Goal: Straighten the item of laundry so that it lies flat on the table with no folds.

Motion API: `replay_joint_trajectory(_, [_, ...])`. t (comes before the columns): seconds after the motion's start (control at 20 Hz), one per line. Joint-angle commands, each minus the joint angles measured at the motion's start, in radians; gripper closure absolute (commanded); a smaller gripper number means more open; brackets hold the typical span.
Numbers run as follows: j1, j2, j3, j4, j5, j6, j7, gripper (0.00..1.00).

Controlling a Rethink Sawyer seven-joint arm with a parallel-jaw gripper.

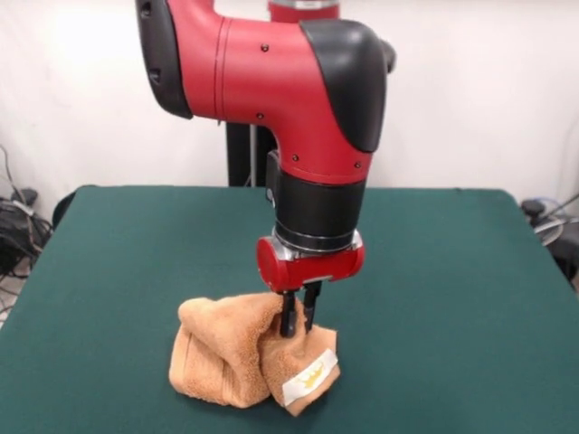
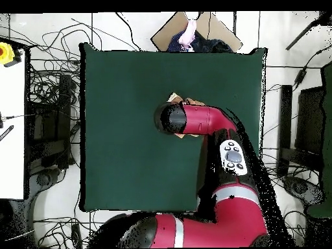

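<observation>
From the front view, I have the hand [image 1: 299,318] down on the towel [image 1: 249,357], its two dark fingers [image 1: 288,316] drawn narrow and pinched on a raised ridge of cloth at the top of the heap. I judge the grip sits there because that ridge is the highest fold, and a hold there would let me draw a layer up and away from the rest. The towel is toward the near side of the green surface [image 1: 109,262], roughly at the middle of its width, and it is far from flat: it stands in a bunched mound, with one lobe rounded over to the picture's left and another hanging just under the fingers. Its orange-tan terry looks thick and soft. A small white tag [image 1: 310,378] with a yellowish mark faces the camera low on the right-hand lobe.

In the overhead view the red arm [image 2: 207,121] covers nearly all of it. I see only a sliver of tan cloth [image 2: 176,98] poking out beyond the arm's black end, near the middle of the surface [image 2: 117,142] and somewhat toward the far side from the base. The hand itself is hidden here. At the top edge, beyond the surface, a cardboard box with cloths in it shows in part.
</observation>
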Motion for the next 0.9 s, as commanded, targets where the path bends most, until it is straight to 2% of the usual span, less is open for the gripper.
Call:
replay_joint_trajectory(0.05, [-0.032,0.015,0.095,0.178,-0.011,0.012,0.096,1.0])
replay_joint_trajectory(0.4, [-0.011,0.02,0.051,0.224,-0.012,-0.092,0.191,1.0])
replay_joint_trajectory(0.9, [-0.011,0.004,0.044,0.276,0.001,-0.104,0.181,1.0])
